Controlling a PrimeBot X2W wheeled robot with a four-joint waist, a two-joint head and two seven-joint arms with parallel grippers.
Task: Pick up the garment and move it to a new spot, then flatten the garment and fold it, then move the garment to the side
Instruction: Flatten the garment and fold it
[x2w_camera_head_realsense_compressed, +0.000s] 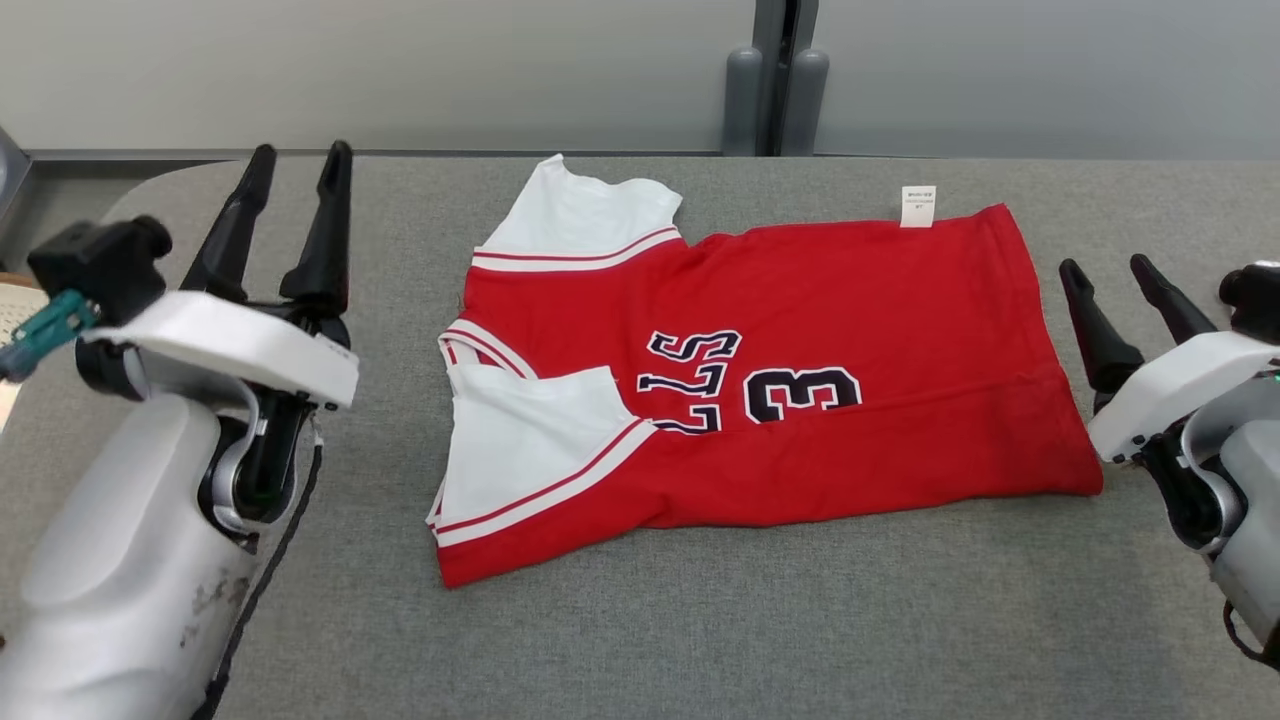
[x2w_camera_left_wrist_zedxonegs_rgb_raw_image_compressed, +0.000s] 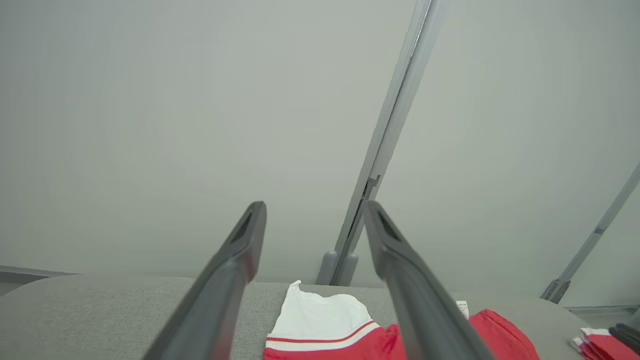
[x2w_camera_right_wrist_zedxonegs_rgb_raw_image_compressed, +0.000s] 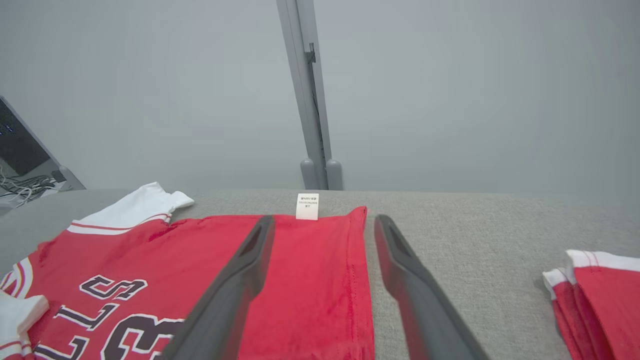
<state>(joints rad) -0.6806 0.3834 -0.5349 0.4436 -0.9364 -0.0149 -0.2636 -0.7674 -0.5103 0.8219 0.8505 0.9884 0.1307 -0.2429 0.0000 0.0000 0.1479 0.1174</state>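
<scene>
Head view: garment (x2w_camera_head_realsense_compressed: 900, 330) lettering (x2w_camera_head_realsense_compressed: 700, 380) apparently half under white sleeve (x2w_camera_head_realsense_compressed: 520, 440).

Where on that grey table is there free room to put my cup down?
The widest bare stretch of the table lies along its near edge, in front of the red jersey. Another runs between the jersey's hem and the folded red stack. It is crowded at the jersey's ends, by the left gripper and right gripper.

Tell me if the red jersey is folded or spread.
Partly folded: on the jersey, the near sleeve is turned in over the lettering; the far sleeve lies spread out.
</scene>
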